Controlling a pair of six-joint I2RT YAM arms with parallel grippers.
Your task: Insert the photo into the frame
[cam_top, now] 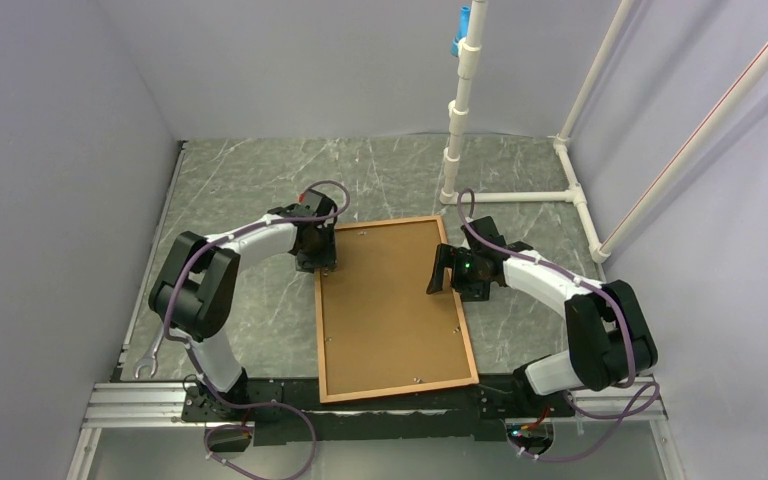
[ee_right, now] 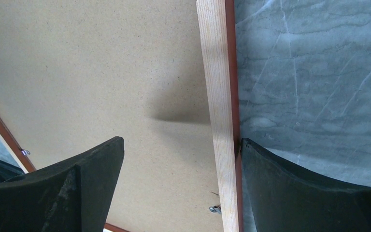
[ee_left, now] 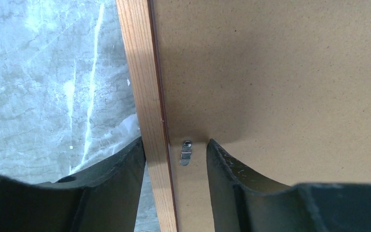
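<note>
Frame [ee_left: 147, 96] lies face-down mid-table [cam_top: 240, 180], long side running 12 to 6, w/ the brown backing board [cam_top: 390, 300] sitting inside it. Photo isn't visible in any view; under the board or not, can't tell. L gripper [ee_left: 175, 145] is at the frame's 10 o'clock, jaws spread, straddling the rail. One finger is outside against the wood, the other over the board, w/ a small metal clip [ee_left: 186, 152] between them. R gripper [ee_right: 181, 140] is at 2 o'clock, also spread, outer finger touching the rail's outer edge, inner finger well in over the board.

Looks to me like clip work on the back. To do it well:
- R side braces the rail so the frame doesn't skate on the slick stone.
- L nudges the clip w/ one fingertip, low & slow.
- No hard pressing on the board; prob. a pane beneath.
</note>
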